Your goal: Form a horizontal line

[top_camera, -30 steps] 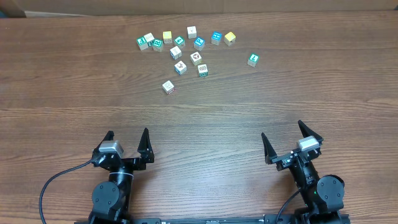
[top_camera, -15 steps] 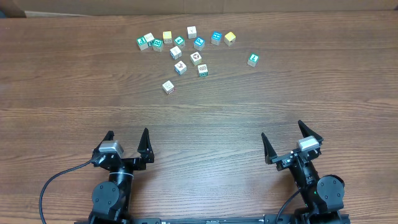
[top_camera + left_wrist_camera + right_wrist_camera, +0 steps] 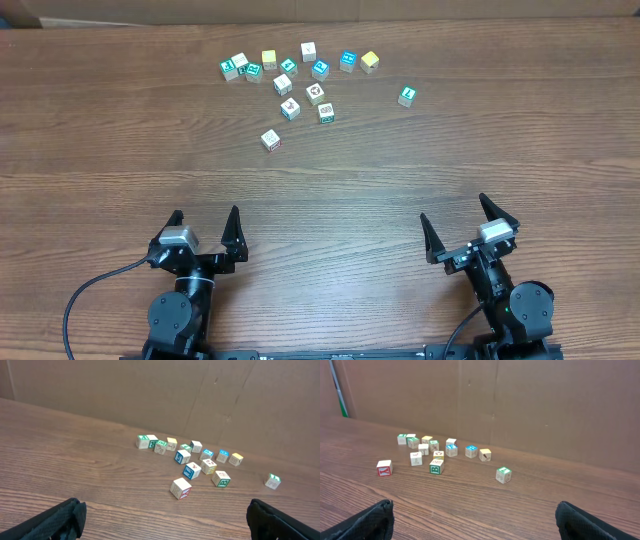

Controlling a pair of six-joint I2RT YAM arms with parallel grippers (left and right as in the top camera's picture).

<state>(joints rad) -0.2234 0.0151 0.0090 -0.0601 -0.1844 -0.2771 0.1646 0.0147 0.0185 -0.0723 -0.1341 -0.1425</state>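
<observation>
Several tiny whitish cubes with teal, yellow and red faces lie in a loose scatter [image 3: 316,93] at the far middle of the wooden table; no horizontal line is in view. One cube [image 3: 270,140] [image 3: 180,488] sits nearest, in front of the cluster. Another [image 3: 406,96] [image 3: 503,474] lies apart on the right. My left gripper [image 3: 206,215] [image 3: 162,515] and right gripper [image 3: 453,208] [image 3: 472,515] rest near the front edge, both open and holding nothing, far from the cubes.
A brown cardboard wall [image 3: 150,395] stands behind the table's far edge. Bare wooden tabletop [image 3: 330,190] stretches between the grippers and the cubes. A black cable [image 3: 80,295] runs from the left gripper.
</observation>
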